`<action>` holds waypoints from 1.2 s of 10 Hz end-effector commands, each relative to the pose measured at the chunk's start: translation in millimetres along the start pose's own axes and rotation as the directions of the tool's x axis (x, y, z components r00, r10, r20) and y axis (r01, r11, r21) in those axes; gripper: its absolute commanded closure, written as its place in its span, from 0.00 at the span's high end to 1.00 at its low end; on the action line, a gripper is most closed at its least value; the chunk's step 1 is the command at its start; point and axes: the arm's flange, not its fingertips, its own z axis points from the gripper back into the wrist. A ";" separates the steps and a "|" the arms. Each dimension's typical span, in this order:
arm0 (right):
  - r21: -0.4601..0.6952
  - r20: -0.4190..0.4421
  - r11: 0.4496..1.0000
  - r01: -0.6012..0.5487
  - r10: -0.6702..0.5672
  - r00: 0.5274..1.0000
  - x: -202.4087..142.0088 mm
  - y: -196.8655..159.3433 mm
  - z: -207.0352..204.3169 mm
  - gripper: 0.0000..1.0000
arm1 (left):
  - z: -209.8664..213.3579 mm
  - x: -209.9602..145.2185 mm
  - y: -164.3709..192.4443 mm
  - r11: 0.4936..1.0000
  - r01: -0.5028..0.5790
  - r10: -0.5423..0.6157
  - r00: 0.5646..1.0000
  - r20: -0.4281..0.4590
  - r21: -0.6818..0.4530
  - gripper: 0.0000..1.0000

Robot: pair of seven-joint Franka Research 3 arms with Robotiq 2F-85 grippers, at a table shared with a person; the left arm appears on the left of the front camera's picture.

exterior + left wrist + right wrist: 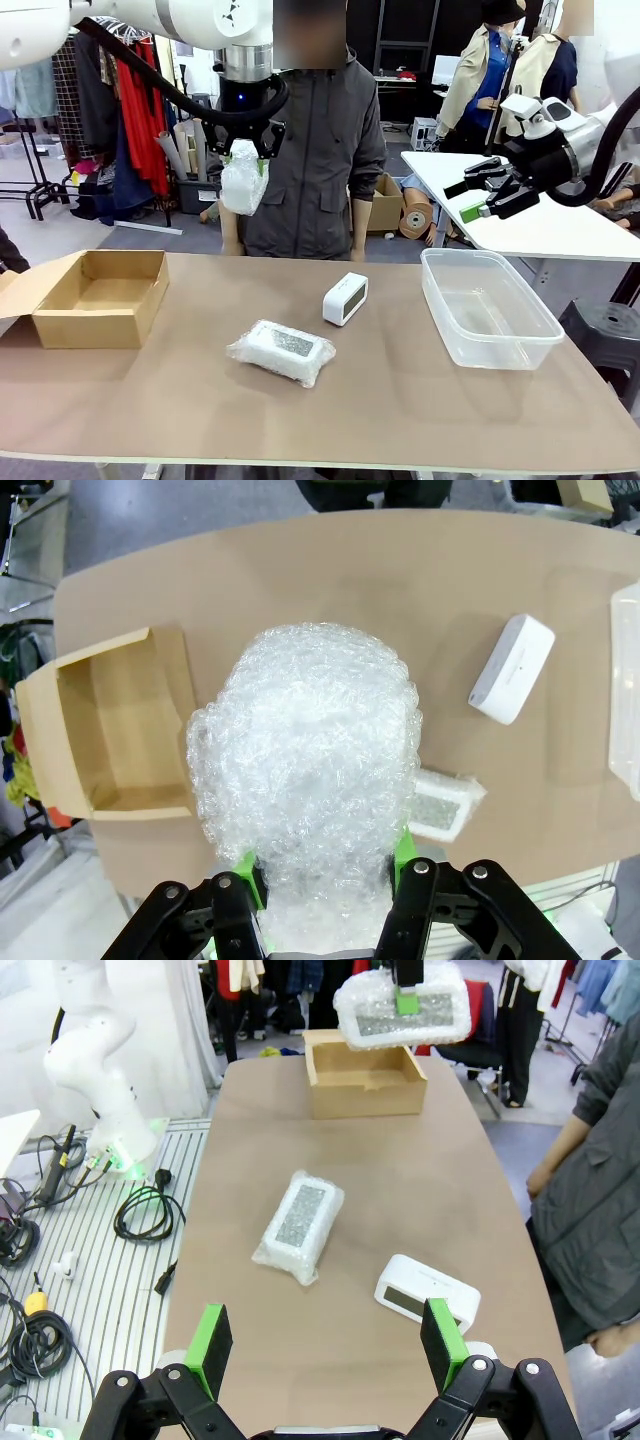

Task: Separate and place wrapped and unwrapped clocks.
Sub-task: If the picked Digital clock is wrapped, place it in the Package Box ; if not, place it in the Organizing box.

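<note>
Hanging high above the surface (400, 400), toward its far edge and in front of the person (310, 170), the rounder wrapped clock (243, 185) is pinched at its top by the left jaws. Their green pads (245, 865) press into the bubble wrap from both sides. In the left wrist view this bundle (305, 770) partly hides the flat wrapped clock (440, 802), which lies on the surface below it.

That flat wrapped clock (282, 350) rests near the middle of the surface, toward the robot-side edge, with its dark face up under the wrap. The bare white clock (345, 298) sits just beyond it toward the far edge, close to it but not touching, resting on a long side.

An open cardboard box (85, 328) sits at the left edge. A clear plastic tub (490, 345) sits at the right edge.

The right jaws are spread wide with nothing between them, raised well above the surface near its far right corner, over the far end of the tub. From the right wrist view they look down on the bare clock (428, 1293) and the flat wrapped clock (298, 1225).
</note>
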 end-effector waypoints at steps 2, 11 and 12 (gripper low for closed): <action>0.001 0.006 1.000 -0.004 0.004 1.000 1.7 0.2 0.7 1.00 | 4.4 -1.8 0.9 1.000 0.002 -0.002 1.000 0.003 0.000 0.00; 0.001 0.006 1.000 -0.004 0.004 1.000 1.7 0.2 0.7 1.00 | 34.2 8.8 72.4 0.965 0.129 -0.137 0.990 0.018 0.227 0.00; 0.001 0.006 1.000 -0.004 0.004 1.000 1.7 0.2 0.7 1.00 | 30.7 11.1 86.0 0.967 0.088 -0.090 0.996 -0.002 0.238 0.00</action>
